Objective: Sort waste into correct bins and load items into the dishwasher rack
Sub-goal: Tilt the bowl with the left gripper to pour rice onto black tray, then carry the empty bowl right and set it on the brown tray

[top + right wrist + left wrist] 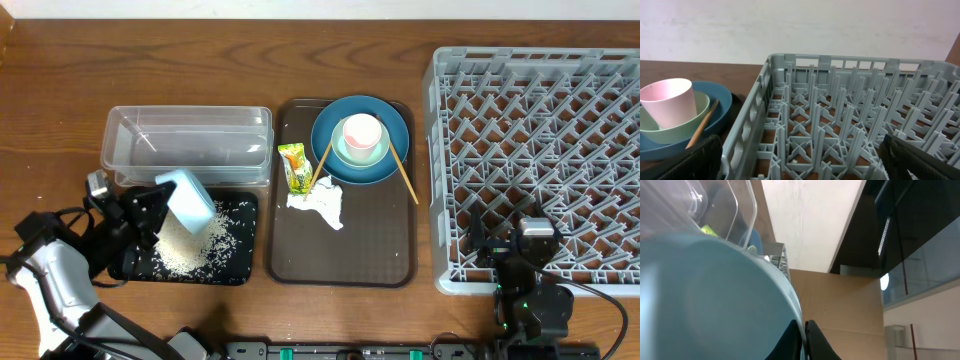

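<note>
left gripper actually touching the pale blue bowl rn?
Touching. Left wrist view: the left gripper has its fingers closed on the rim of the pale blue bowl. Overhead, the bowl hangs tilted over the rice in the black tray.

Tipped above the black tray [238,272], over white rice [185,250]: pale blue bowl [188,200]. Clear tub [112,150] just behind. At the far right corner of the serving tray [340,250], blue plate [392,150] bearing mint bowl [341,153], pink cup [362,132]; chopsticks [405,176], wrapper [293,166], napkin [322,206] alongside. Grey rack [540,120] at tabletop's right edge.
</note>
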